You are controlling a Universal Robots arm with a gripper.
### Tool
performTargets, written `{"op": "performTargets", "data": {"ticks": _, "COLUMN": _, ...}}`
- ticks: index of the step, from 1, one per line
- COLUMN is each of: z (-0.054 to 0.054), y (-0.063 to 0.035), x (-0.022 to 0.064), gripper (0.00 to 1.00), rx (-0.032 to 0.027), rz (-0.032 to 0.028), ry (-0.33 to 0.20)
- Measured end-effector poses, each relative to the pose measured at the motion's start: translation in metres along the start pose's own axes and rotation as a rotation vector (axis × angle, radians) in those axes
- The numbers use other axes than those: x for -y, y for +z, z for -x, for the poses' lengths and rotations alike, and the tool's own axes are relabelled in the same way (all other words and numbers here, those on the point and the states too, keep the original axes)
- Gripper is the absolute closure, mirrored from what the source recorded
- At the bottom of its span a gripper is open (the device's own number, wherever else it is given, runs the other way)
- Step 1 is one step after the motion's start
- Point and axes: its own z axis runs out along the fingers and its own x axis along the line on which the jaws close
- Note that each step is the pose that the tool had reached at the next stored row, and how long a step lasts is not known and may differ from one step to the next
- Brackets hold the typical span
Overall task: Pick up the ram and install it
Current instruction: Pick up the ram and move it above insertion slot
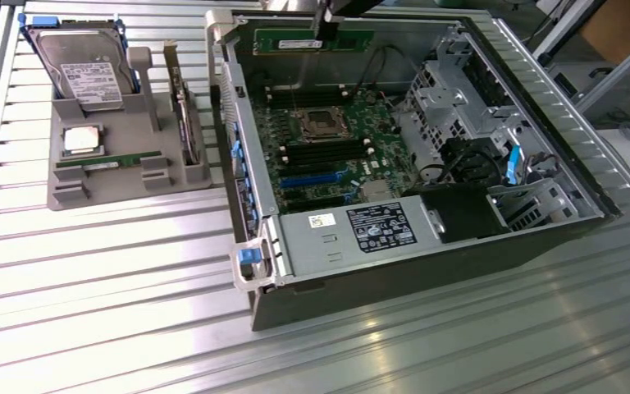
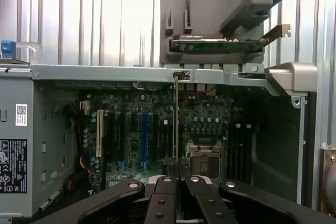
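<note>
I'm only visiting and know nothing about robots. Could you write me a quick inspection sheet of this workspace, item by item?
Surface: ribbed metal table, carrying an open computer case and a grey holder.
Job's things: ram held over the open case; second ram lying in the holder.
Clutter: hard drive, processor chip and bracketed card, all in the holder.
Grippers: gripper shut on the ram.
Cables: dark and blue cables inside the case, beside the drive bays.
Surroundings: metal frame bars at the exterior view's right.
</note>
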Motion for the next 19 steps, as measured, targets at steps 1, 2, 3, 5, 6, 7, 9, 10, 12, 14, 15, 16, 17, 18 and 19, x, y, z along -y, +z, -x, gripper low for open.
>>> {"op": "performTargets", "data": {"ticks": 1, "z": 0.000, "y": 0.0001, "x": 0.0021, "gripper": 0.88, "rx": 0.0000, "rz": 0.0000, "ry": 0.000}}
{"op": "performTargets", "data": {"ticks": 2, "z": 0.000, "y": 0.0001, "x": 0.0028, "gripper": 0.88, "rx": 0.0000, "rz": 0.0000, "ry": 0.000}}
{"op": "performTargets", "data": {"ticks": 3, "z": 0.000, "y": 0.0001, "x": 0.0035, "gripper": 0.88, "rx": 0.0000, "rz": 0.0000, "ry": 0.000}}
{"op": "performTargets", "data": {"ticks": 5, "z": 0.000, "y": 0.0003, "x": 0.0058, "gripper": 0.88, "rx": 0.0001, "rz": -0.0001, "ry": 0.000}}
{"op": "performTargets", "data": {"ticks": 6, "z": 0.000, "y": 0.0004, "x": 0.0071, "gripper": 0.88, "rx": 0.0000, "rz": -0.0001, "ry": 0.000}}
{"op": "performTargets", "data": {"ticks": 7, "z": 0.000, "y": 0.0004, "x": 0.0085, "gripper": 0.88, "rx": 0.0000, "rz": 0.0000, "ry": 0.000}}
{"op": "performTargets", "data": {"ticks": 9, "z": 0.000, "y": 0.0007, "x": 0.0119, "gripper": 0.88, "rx": 0.0000, "rz": 0.0000, "ry": 0.000}}
{"op": "performTargets", "data": {"ticks": 10, "z": 0.000, "y": 0.0008, "x": 0.0132, "gripper": 0.88, "rx": 0.0000, "rz": 0.0000, "ry": 0.000}}
{"op": "performTargets", "data": {"ticks": 12, "z": -0.001, "y": 0.0009, "x": 0.0155, "gripper": 0.88, "rx": 0.0000, "rz": 0.0000, "ry": 0.000}}
{"op": "performTargets", "data": {"ticks": 14, "z": -0.001, "y": 0.0011, "x": 0.0184, "gripper": 0.88, "rx": 0.0000, "rz": -0.0001, "ry": 0.000}}
{"op": "performTargets", "data": {"ticks": 15, "z": -0.001, "y": 0.0011, "x": 0.0190, "gripper": 0.88, "rx": 0.0000, "rz": 0.0000, "ry": 0.000}}
{"op": "performTargets", "data": {"ticks": 16, "z": -0.001, "y": 0.0012, "x": 0.0197, "gripper": 0.88, "rx": 0.0000, "rz": 0.0000, "ry": 0.000}}
{"op": "performTargets", "data": {"ticks": 17, "z": -0.001, "y": 0.0013, "x": 0.0211, "gripper": 0.88, "rx": 0.0000, "rz": 0.0000, "ry": 0.000}}
{"op": "performTargets", "data": {"ticks": 18, "z": -0.001, "y": 0.0014, "x": 0.0229, "gripper": 0.88, "rx": 0.0000, "rz": 0.0000, "ry": 0.000}}
{"op": "performTargets", "data": {"ticks": 19, "z": -0.001, "y": 0.0014, "x": 0.0244, "gripper": 0.88, "rx": 0.0000, "rz": 0.0000, "ry": 0.000}}
